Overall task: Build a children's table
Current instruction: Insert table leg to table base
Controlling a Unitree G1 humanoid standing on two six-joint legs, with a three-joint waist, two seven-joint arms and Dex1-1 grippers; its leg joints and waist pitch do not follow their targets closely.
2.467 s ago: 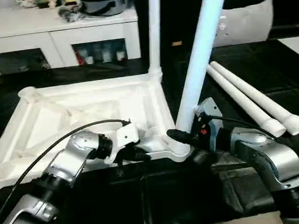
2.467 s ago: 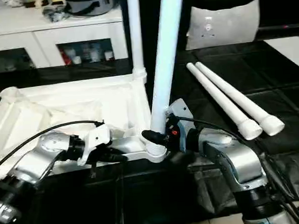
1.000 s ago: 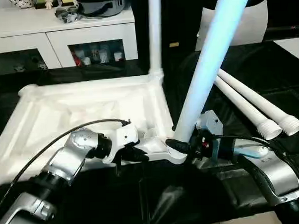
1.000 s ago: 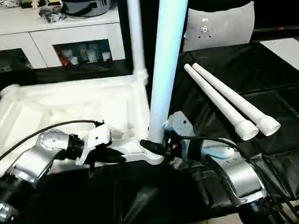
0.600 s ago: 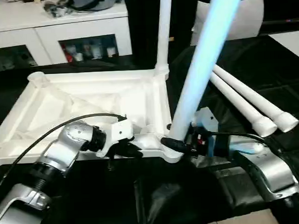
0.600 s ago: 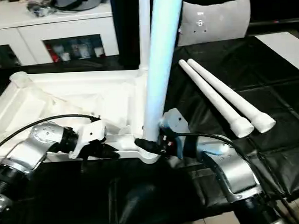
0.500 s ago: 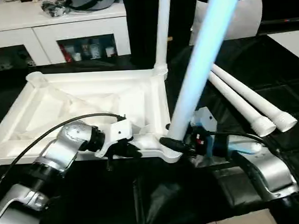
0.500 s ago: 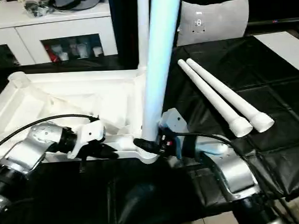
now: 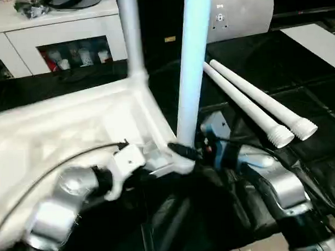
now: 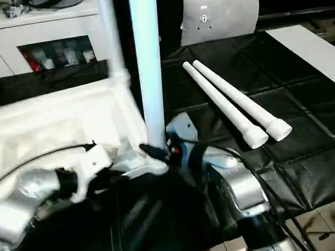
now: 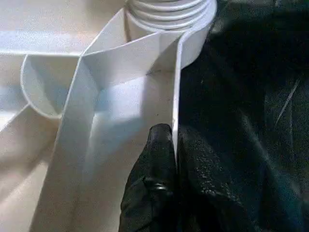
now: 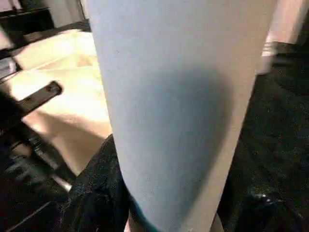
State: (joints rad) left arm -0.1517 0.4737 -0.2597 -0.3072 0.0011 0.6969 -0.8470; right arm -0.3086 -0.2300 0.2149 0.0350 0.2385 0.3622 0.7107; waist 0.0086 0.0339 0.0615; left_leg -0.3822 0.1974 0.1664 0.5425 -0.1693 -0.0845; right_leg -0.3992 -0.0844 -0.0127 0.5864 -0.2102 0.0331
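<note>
since a second ago the near leg has swung from a clear lean toward my right to nearly upright, and the inverted top looks more tipped, its near corner riding up, though my head has moved too, so part of that shift is only my view.

on my left, my left tool (image 11: 171,145) is pressed together on the raised rim of the table top (image 9: 56,125), one finger inside the wall and one outside, just short of the near corner socket (image 11: 169,14). that rim wall is thin: if i pull or twist hard it may flex or slip out, and the top would then drop.

further over, at the far corner, one leg (image 9: 131,32) already stands in its socket.

next, my right tool (image 9: 186,151) is closed around the base of the near leg (image 9: 193,63), pinching it just above the threads. i judge this leg is not fully seated. if i turn it while it is off-axis the threads may cross, and if the top rocks, the tall leg's leverage can wrench the joint.

on my right, two spare legs (image 9: 255,108) lie side by side on the black floor mat (image 9: 316,91); a bump from my right arm would send them rolling.
</note>
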